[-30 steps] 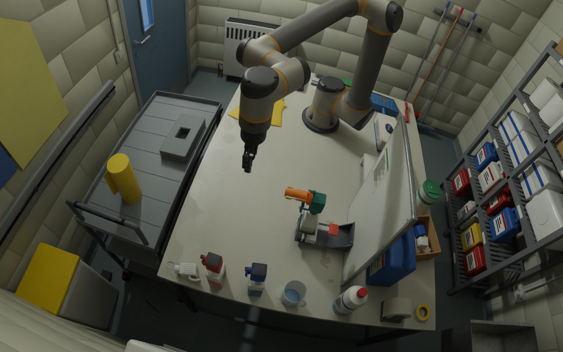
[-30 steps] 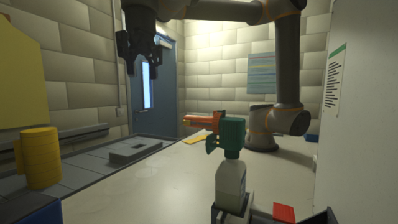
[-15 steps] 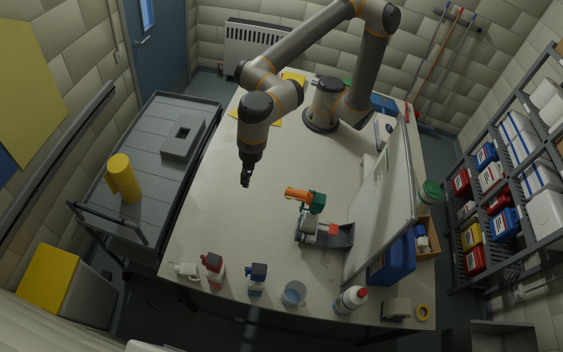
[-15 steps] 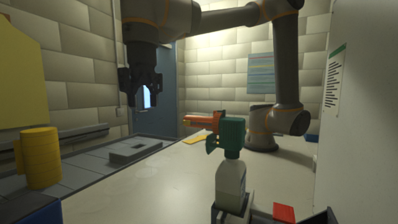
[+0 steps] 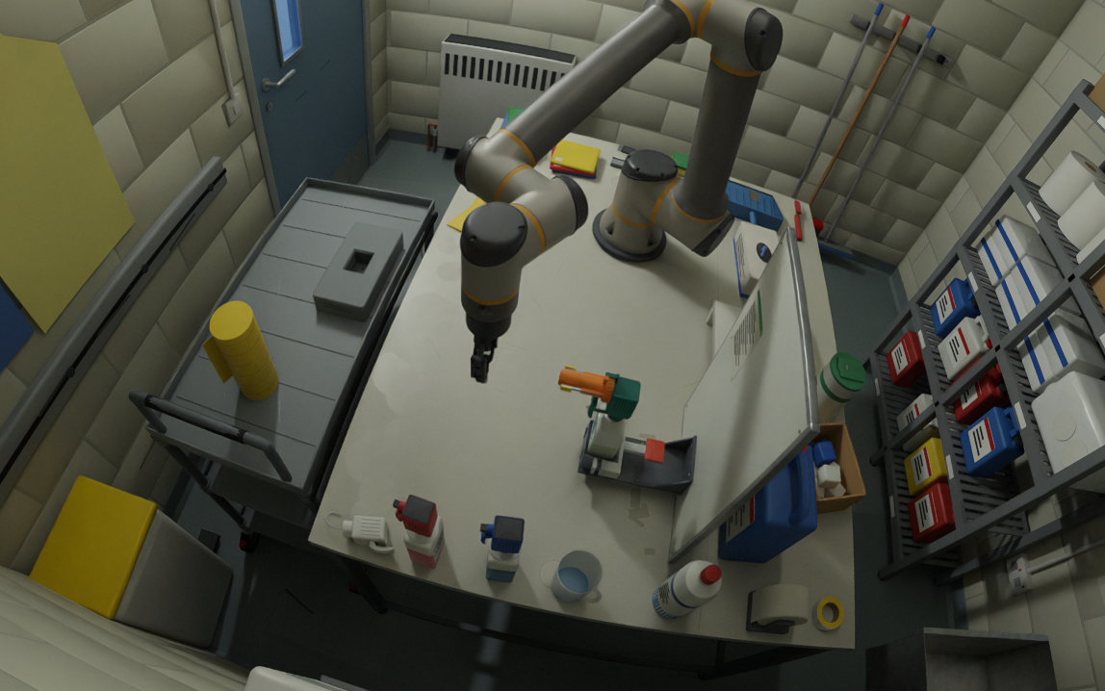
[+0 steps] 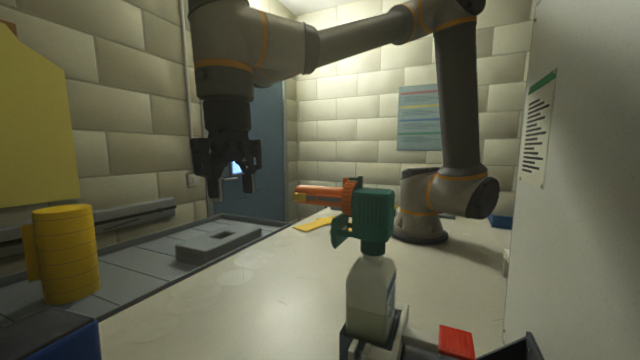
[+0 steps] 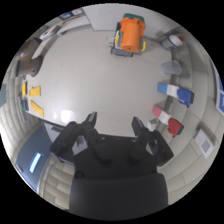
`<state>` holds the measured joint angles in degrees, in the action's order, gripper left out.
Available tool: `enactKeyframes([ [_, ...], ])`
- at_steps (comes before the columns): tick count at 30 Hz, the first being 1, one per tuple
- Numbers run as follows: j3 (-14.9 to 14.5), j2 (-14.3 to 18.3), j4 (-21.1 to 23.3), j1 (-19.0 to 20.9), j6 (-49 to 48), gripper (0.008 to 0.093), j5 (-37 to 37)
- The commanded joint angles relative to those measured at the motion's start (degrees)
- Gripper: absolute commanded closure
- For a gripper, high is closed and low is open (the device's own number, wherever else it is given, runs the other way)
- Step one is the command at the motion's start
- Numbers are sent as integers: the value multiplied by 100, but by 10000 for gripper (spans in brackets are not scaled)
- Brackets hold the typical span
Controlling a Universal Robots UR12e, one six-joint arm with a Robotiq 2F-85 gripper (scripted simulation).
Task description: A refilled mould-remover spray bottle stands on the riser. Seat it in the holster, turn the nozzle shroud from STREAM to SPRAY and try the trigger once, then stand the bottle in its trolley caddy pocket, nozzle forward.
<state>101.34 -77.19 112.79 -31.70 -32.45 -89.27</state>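
Observation:
Near the middle of the table, the spray bottle [image 5: 607,415] [image 6: 370,280] [image 7: 130,34] stands upright in the dark holster [image 5: 640,464], white-bodied with a green head and an orange nozzle shroud [image 5: 583,380] [image 6: 320,196] that points toward the trolley side. My gripper [image 5: 482,367] [image 6: 229,182] [image 7: 114,124] hangs open and empty above the bare tabletop to the left of the nozzle, higher than the shroud and well apart from it. The grey caddy [image 5: 358,269] [image 6: 217,242] with its square pocket lies on the trolley [image 5: 301,342] left of the table.
A measuring cup [image 5: 576,577], a red-topped sprayer [image 5: 421,530], a blue-topped sprayer [image 5: 504,546] and a standing white bottle [image 5: 686,588] line the table's front edge. A yellow cylinder [image 5: 243,350] stands on the trolley. A tilted white board [image 5: 754,383] borders the holster on the right.

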Motion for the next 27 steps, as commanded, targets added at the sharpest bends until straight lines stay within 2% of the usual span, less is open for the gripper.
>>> enactKeyframes([
  [1,-20,19,-61,-12,-41,234,31],
  [6,-152,174,-544,-94,-367,234,276],
  [12,-432,492,-1555,-264,-1046,234,786],
  [17,-749,847,-2694,-454,-1811,234,1361],
  [27,-1478,1658,-5311,-888,-3566,234,2682],
])
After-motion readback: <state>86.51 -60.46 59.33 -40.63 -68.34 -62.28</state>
